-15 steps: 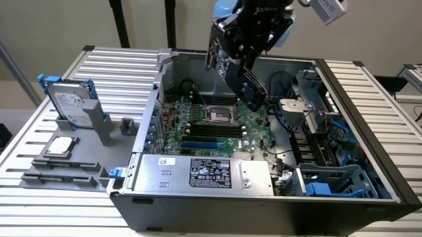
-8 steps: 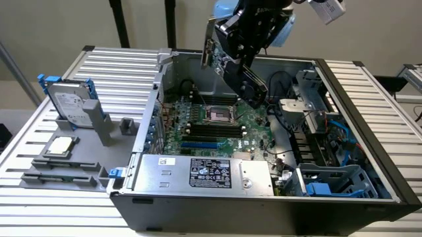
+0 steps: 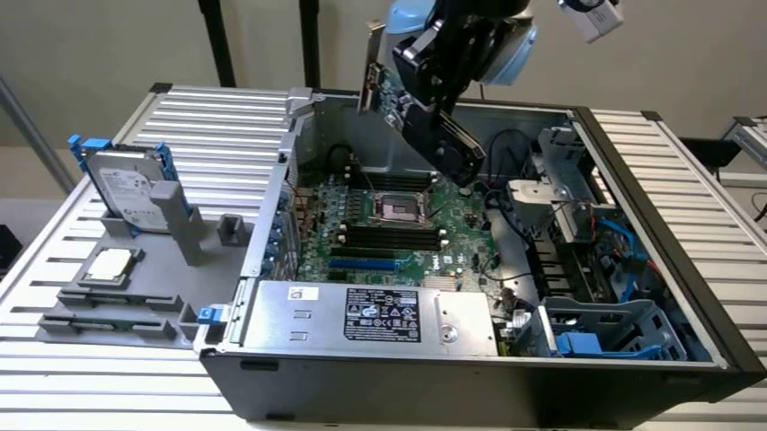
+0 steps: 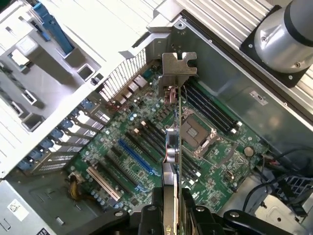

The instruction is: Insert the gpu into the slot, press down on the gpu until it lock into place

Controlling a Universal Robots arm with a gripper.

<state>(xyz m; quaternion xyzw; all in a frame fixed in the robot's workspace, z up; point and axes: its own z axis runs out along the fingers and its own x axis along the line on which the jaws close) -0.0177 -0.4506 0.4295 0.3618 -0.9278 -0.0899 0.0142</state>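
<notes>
Claw: Your gripper (image 4: pixel 171 219) is clenched on the gpu (image 3: pixel 386 94). The wrist view shows the card edge-on, with a finger on each face.
Card: It hangs tilted in the upper centre of the exterior view, above the open case (image 3: pixel 480 391) and well clear of the motherboard (image 3: pixel 462 224). Its silver bracket (image 4: pixel 179 66) is at the end away from the fingers, toward the case's rear wall.
Slot: The slot (image 3: pixel 363 266), a bright-blue strip, lies near the middle of the exterior view, a little to that view's left. It sits just above the grey power supply (image 3: pixel 359 314) in the frame, and nothing is seated in it.
Neighbours: The black memory slots (image 3: pixel 383 235) and the square CPU socket (image 3: pixel 396 208) sit in the frame between the raised card and the blue strip.
Step in hand: As far as you can judge, this is the carry-in. The card is in the air, not yet inserted and not yet pressed down.
What the move calls for: Probably a card held upright, not tilted, with its lower edge parallel to the blue strip and directly over it, and its bracket meeting the rear wall. In the wrist view the card seems to run beside the strip, not over it.
</notes>
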